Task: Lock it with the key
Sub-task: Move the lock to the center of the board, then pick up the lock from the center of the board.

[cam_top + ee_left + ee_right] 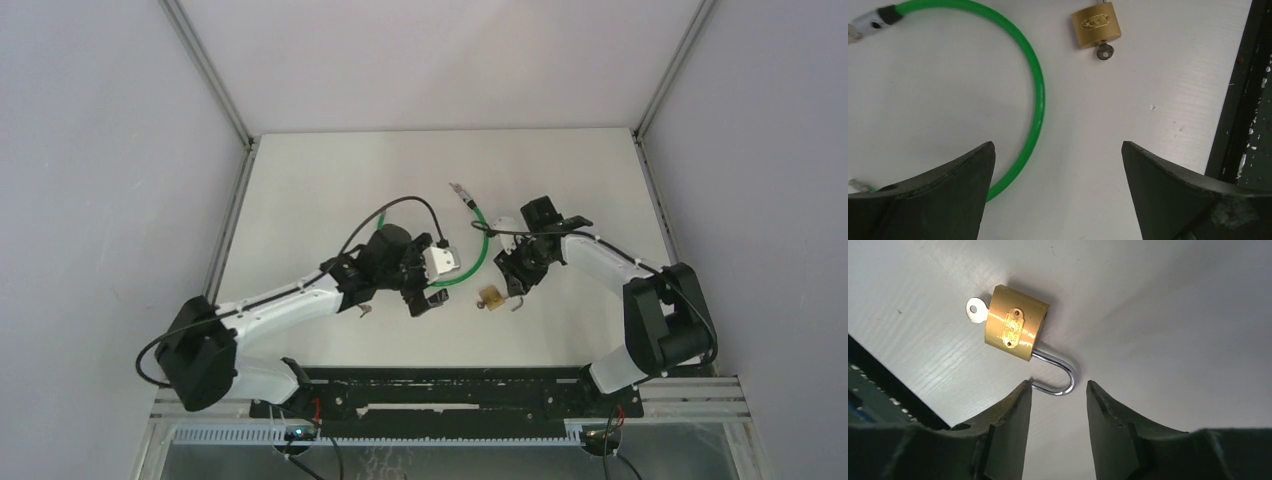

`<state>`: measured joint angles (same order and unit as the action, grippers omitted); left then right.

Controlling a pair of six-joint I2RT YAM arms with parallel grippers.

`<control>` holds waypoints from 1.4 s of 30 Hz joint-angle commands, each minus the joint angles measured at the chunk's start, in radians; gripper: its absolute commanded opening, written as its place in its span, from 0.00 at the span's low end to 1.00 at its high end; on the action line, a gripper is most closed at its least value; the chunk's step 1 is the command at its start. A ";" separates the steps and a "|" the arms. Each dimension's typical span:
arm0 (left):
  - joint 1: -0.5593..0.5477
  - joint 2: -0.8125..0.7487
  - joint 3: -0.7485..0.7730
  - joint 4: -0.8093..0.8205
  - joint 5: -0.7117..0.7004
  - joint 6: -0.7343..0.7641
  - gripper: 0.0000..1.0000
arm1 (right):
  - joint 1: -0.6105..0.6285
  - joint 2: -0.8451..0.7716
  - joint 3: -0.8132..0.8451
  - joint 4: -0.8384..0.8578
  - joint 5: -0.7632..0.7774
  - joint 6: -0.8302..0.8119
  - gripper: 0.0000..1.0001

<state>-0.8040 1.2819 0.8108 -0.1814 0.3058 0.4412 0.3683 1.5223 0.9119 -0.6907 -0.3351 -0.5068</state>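
**Shackle [1064, 371] closure: approach stage**

Padlock [1016, 329] is lying flat on the bench [1173, 315], shackle sprung open, key [976, 310] sitting in its body. Right fingers [1008, 420] are hovering released, tips just short of the shackle's bend, grasping nothing. Left fingers [963, 175] are gaping wide, empty, over the green cable [1038, 95]. Next move, as judged: pressing the shackle home, then turning the key.

Soft, even overhead light keeps the white counter [330, 180] bright, with only faint shadows. In the right wrist view the brass padlock [1015, 322] carries streaks of glare and looks sharp, while the counter greys toward the right edge.
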 commanded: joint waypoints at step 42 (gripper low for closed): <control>-0.246 0.753 0.613 -0.123 -0.201 -0.440 0.84 | -0.487 -0.389 0.050 -0.052 -0.304 0.177 0.62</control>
<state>-1.0344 2.0132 1.3624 -0.3035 0.1329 0.0154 -0.1104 1.1534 0.9604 -0.7528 -0.6121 -0.3305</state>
